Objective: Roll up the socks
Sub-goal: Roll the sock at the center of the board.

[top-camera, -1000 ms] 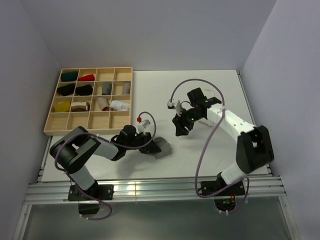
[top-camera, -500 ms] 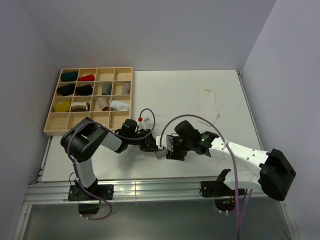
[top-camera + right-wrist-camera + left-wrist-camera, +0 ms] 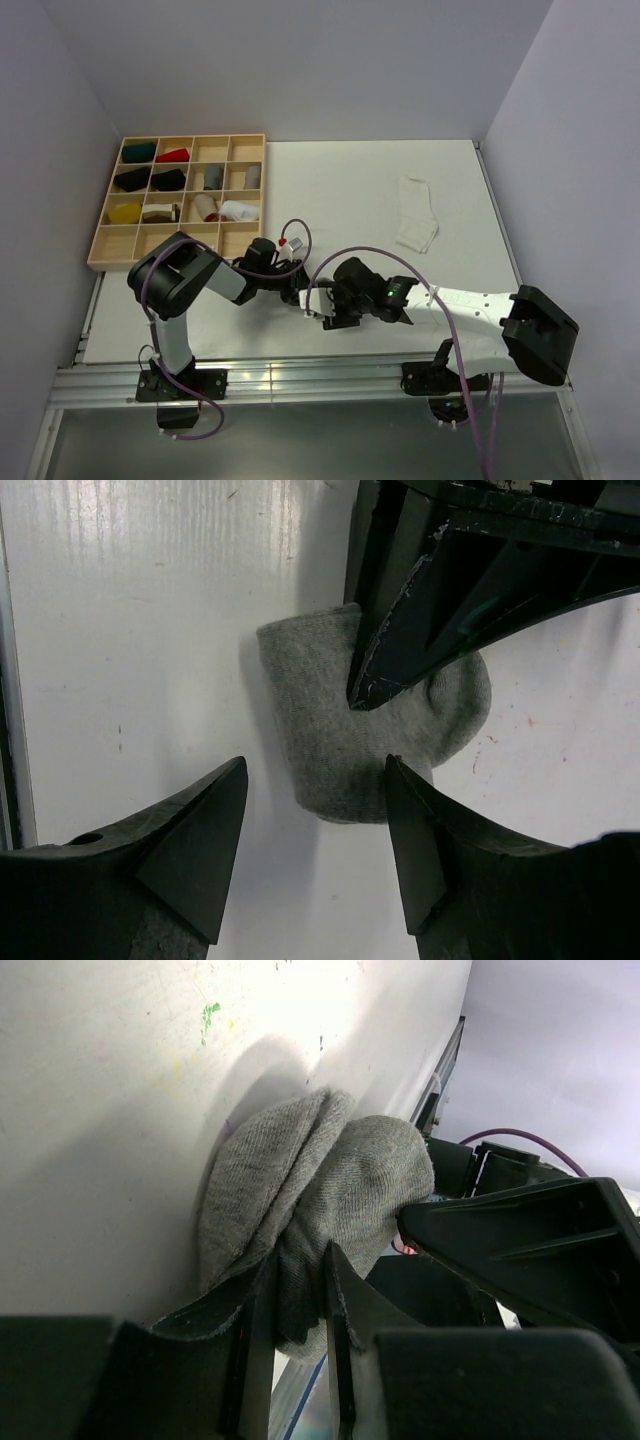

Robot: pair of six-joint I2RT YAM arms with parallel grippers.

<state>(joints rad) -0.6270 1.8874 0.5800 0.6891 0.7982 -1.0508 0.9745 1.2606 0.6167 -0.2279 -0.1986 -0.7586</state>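
- Right arm has swung down from mid-table to the lower centre of the top view since a second ago, and its jaws have spread wider. White sock point(image 3: 416, 228) sits flat on the table point(image 3: 340, 180), right of centre and well apart from both grippers. Left arm has barely shifted.
- Top view: left gripper point(image 3: 297, 290) and right gripper point(image 3: 323, 306) almost meet tip to tip, low in the frame by the table's front edge. Whatever sits between them is covered from this angle. Wooden tray point(image 3: 113, 241) in the upper left, with small cloth bundles point(image 3: 173, 156) in several compartments.
- Left wrist view: grey sock point(image 3: 320, 1175) is bunched into a folded lump on the table, centre frame. Left gripper is clamped on its near edge, with fabric pinched tight between the two fingers point(image 3: 258, 1310) at the bottom of the frame. One black finger of the right gripper comes in from the right and touches the sock's rounded end.
- Right wrist view: grey sock in the centre, left gripper's finger coming down from the top edge with its tip on the fabric. Right gripper's fingers point(image 3: 200, 850) are spread wide at the bottom, gripping nothing. The sock's lower end sits between their tips, with a clear gap on the frame-left side. Cannot tell whether the frame-right tip touches it.
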